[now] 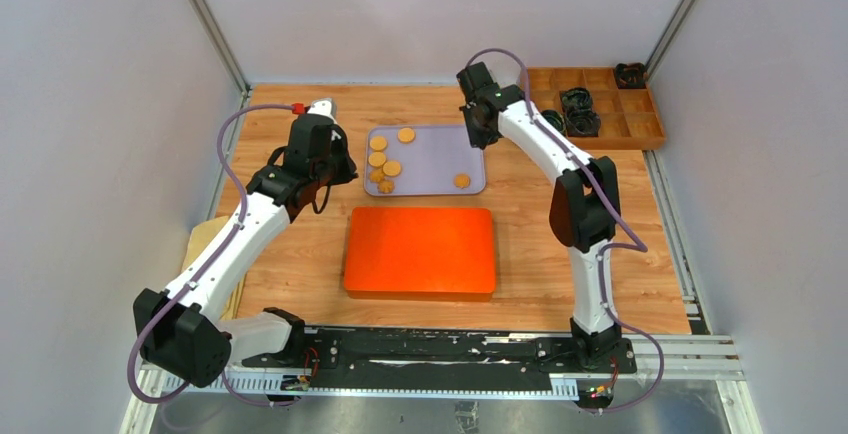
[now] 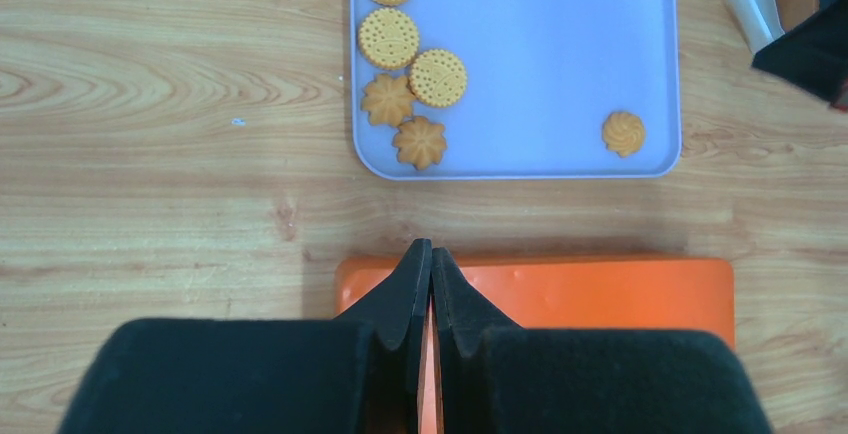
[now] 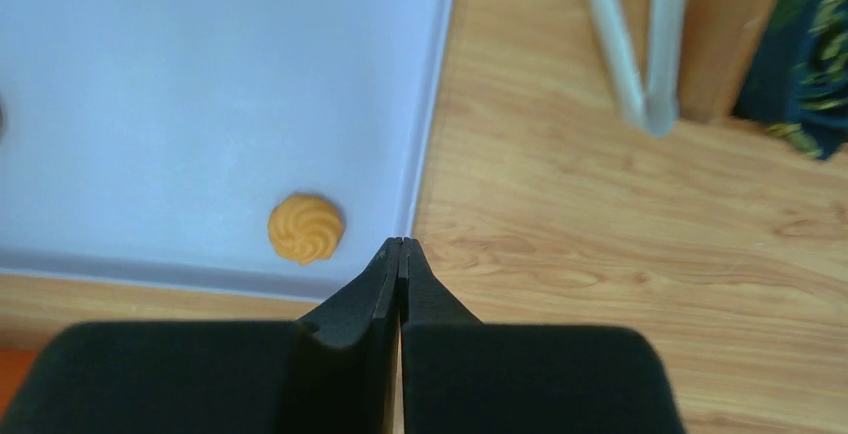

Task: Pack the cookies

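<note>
Several golden cookies (image 1: 378,159) lie on a lavender tray (image 1: 435,154) at the back middle of the table. Most cluster at its left side (image 2: 388,38), and one swirl cookie (image 2: 623,133) (image 3: 305,227) lies alone near the front right corner. An orange flat box (image 1: 420,251) sits just in front of the tray. My left gripper (image 1: 338,167) (image 2: 431,246) hovers left of the tray, shut and empty. My right gripper (image 1: 478,134) (image 3: 401,242) hangs over the tray's right rim (image 3: 425,154), beside the swirl cookie, also shut with nothing in it.
A wooden compartment box (image 1: 600,104) with black items stands at the back right. A metal frame post (image 3: 625,44) rises next to it. A tan board (image 1: 205,244) lies at the left table edge under my left arm.
</note>
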{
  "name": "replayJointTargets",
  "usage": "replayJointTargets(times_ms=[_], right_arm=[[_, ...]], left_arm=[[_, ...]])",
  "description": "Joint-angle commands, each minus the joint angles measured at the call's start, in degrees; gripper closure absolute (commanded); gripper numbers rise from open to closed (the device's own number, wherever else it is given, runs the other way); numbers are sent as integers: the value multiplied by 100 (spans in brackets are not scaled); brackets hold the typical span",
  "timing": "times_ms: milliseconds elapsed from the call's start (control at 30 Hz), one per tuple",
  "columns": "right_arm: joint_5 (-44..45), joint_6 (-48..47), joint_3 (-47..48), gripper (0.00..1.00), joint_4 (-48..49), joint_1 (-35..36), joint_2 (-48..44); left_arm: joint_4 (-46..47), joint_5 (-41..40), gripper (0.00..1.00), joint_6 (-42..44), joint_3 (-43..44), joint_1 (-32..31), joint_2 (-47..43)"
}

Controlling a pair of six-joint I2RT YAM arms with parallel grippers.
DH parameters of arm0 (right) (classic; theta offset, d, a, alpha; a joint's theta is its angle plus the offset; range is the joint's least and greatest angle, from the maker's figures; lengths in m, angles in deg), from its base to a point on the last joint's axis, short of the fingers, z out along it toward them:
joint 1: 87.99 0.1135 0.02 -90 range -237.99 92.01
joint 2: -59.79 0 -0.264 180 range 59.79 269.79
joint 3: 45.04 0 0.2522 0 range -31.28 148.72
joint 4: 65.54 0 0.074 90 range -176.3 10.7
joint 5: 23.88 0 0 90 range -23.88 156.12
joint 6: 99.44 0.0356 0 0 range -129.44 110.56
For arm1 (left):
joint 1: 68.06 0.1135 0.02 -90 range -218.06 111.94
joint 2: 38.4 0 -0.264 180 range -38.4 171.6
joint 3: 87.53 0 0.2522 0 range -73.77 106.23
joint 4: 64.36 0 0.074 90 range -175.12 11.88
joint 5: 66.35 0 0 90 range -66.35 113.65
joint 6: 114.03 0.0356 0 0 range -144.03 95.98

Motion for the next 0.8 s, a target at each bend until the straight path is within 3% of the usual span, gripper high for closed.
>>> replayJointTargets(times_ms=[0,200,267,367,433,767], right_arm=[[474,29,440,100,-50,-398,167],[447,-175,1395,99,98,-748,953],[226,-340,1605,91,183,-797,1153],[67,-474,1772,67,297,-848,1313],[41,-535,1812,59,355,-890,1378],[7,-724,1946,57,478,-1215,1762]], left_arm=[[107,106,93,0,7,9,49],[97,103,93,30,-4,9,68],[71,83,93,48,5,9,69],[50,47,93,53,-1,9,74],[50,56,93,56,-14,9,92],[-23,73,93,40,-92,9,80]])
